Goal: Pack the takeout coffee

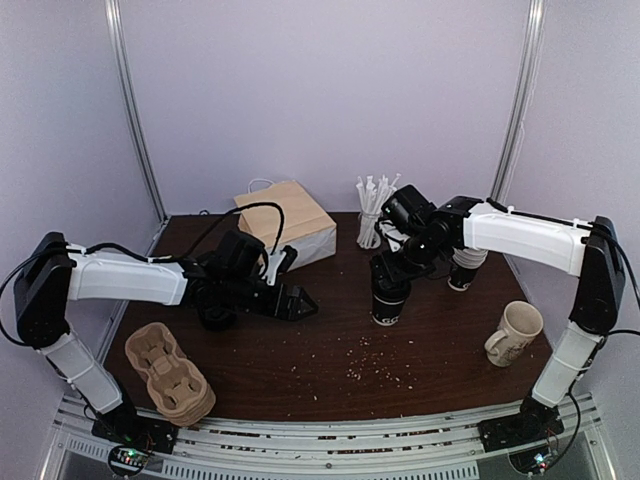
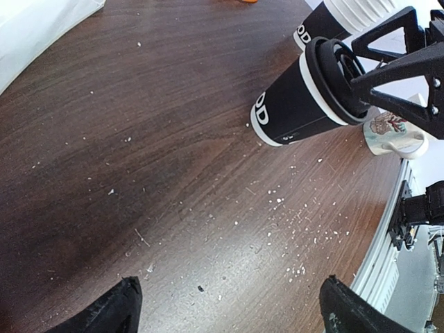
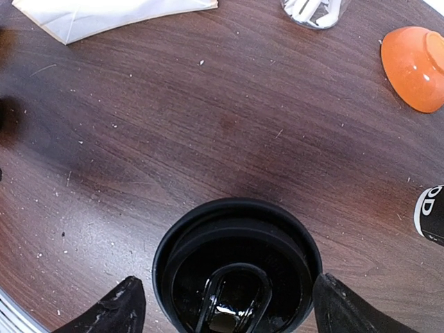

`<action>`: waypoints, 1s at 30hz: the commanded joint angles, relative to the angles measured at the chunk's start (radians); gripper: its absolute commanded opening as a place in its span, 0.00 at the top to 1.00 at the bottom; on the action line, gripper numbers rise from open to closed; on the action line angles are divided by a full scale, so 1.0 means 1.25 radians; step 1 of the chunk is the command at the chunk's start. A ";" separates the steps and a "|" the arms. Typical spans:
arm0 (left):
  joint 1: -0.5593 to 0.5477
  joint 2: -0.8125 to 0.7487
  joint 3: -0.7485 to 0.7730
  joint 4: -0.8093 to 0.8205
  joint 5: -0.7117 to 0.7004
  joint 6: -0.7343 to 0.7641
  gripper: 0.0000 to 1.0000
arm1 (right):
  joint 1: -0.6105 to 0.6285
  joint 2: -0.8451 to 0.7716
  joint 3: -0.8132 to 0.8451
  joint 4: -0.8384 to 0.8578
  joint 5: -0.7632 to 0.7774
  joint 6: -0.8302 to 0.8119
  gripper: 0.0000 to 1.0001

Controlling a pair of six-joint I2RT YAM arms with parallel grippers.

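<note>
Left arm rises from its base at seven o'clock, elbow out at nine, forearm running low toward three. The left gripper [image 1: 300,302] slants downward, jaws spread wide. Right arm stands up from five o'clock, elbow high at three, forearm reaching toward nine, wrist bent down. The right gripper [image 1: 388,283] points downward, fingers [image 3: 121,309] parted wide.

This is a robot test booth dressed as a café counter. Pale panels [image 1: 330,90] on metal poles [image 1: 135,110] enclose a dark wood table [image 1: 340,350]. An aluminium rail [image 1: 330,440] at six o'clock carries the arm bases [image 1: 515,432]. A paper bag [image 1: 290,222] sits at eleven o'clock, straws [image 1: 375,200] at twelve, pulp cup carriers [image 1: 170,375] at eight, and the takeout coffee [image 1: 388,300] near centre.
</note>
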 commanded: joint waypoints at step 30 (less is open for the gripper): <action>0.002 0.015 0.018 0.023 0.013 0.008 0.08 | -0.028 0.000 0.033 -0.051 0.082 -0.019 0.35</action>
